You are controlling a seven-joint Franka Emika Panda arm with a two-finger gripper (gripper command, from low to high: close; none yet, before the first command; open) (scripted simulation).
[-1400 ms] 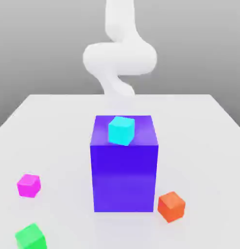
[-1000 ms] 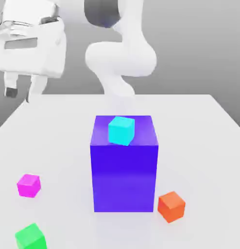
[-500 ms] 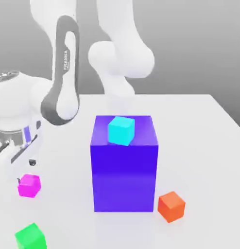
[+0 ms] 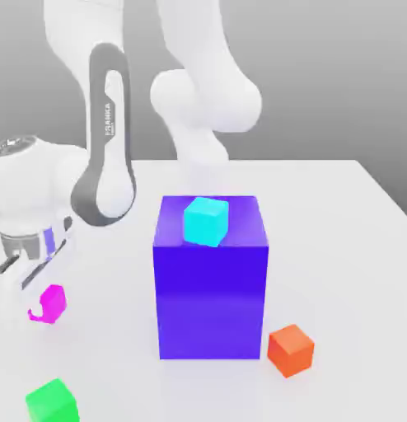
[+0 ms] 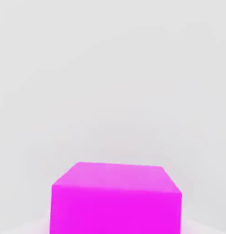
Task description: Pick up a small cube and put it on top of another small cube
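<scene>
- Grasp step: the gripper (image 4: 39, 288) is down over the small magenta cube (image 4: 52, 302), near the table's (image 4: 339, 214) left edge in the exterior view, fingers clamped on it.
- Next, I judge: lift, then carry it onto another small cube, perhaps the cyan cube (image 4: 206, 221).

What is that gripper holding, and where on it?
The gripper is shut on the pink cube, coming down over its top and pinching its sides; the exact contact spots are hidden.

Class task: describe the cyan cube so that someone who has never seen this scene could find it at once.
Start at the big blue-violet block in the middle of the white table. The cyan cube sits on its top face. It is the one small cube raised off the table; the pink, green and orange cubes are all lower down.
</scene>
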